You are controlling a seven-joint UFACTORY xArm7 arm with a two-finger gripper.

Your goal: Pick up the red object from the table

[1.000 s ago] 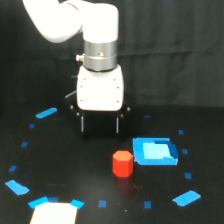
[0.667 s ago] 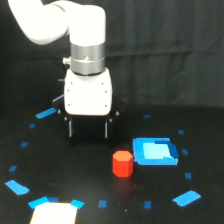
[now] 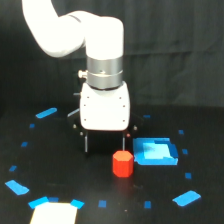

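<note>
Black and matte, the worktop fills the lower part of the exterior view, dotted with small blue tape marks, with a dark curtain hanging behind it. Nearest the camera, at the bottom edge toward the exterior view's left, lies a pale sheet with blue tabs at its corners. Further in, the red object (a stubby faceted block) stands upright on the worktop, just beside a larger blue square patch on the exterior view's right; whether the two touch cannot be told. Right behind the red object hang the fingers, two thin dark prongs spread apart below the white housing, one on the exterior view's left standing clear and the other ending close above the block's top edge. They grip nothing, and the red block sits in front of the gap, not inside it. Above, the white arm curves up and out of view.
</note>
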